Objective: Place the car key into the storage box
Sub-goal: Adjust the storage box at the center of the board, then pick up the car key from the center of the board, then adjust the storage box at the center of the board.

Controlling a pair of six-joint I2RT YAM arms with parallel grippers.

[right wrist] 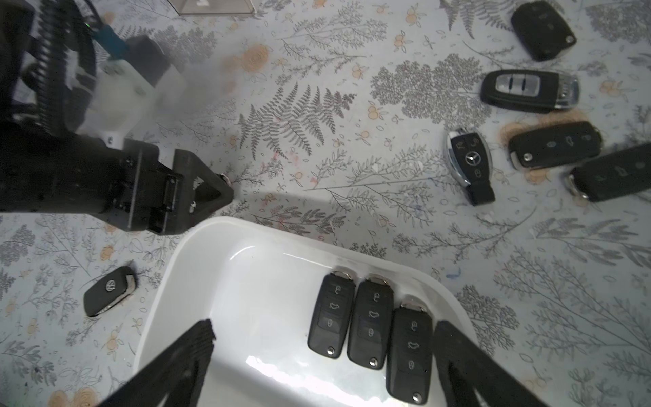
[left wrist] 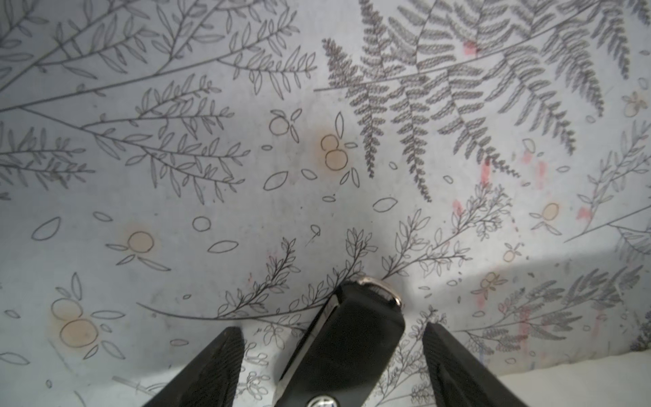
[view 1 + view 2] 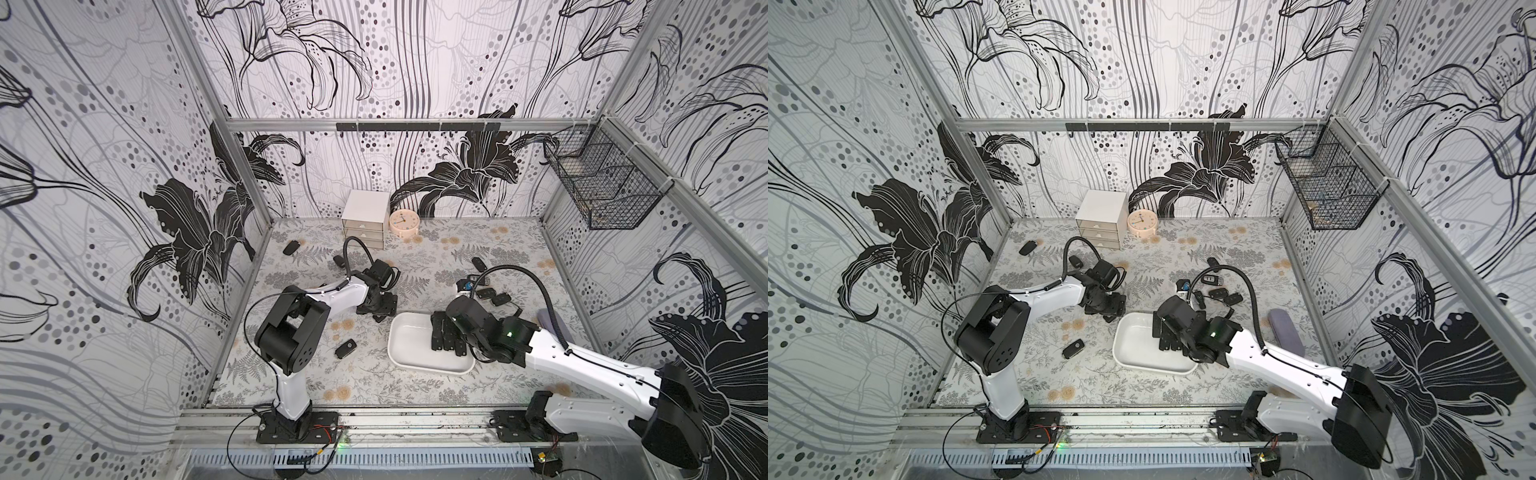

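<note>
In the lower middle of both top views lies the storage box (image 3: 402,341), a shallow white tray, with one loose key (image 3: 345,348) on the mat to its left. The right wrist view shows three keys (image 1: 370,327) in a tight row in the lower right part of the box. The left half is bare, I think to leave room for more. The right gripper (image 1: 326,329) hangs over this row with its fingers spread wide and holds nothing.

Just above the box's upper left corner, the left gripper (image 2: 331,327) is low over the table mat (image 2: 246,176). The car key (image 2: 355,317) lies between its jaws. Mat shows on both sides of the key, so the pincer is released, not yet clenched. The jaws stand along the key's long sides, probably to squeeze its narrow width. The way to the bare half is short, but the low rim must be cleared and the right arm is close.

Higher in the frame lie several more keys (image 3: 494,296). The small cabinet (image 3: 365,220) and the clock (image 3: 402,222) stand at the back.
</note>
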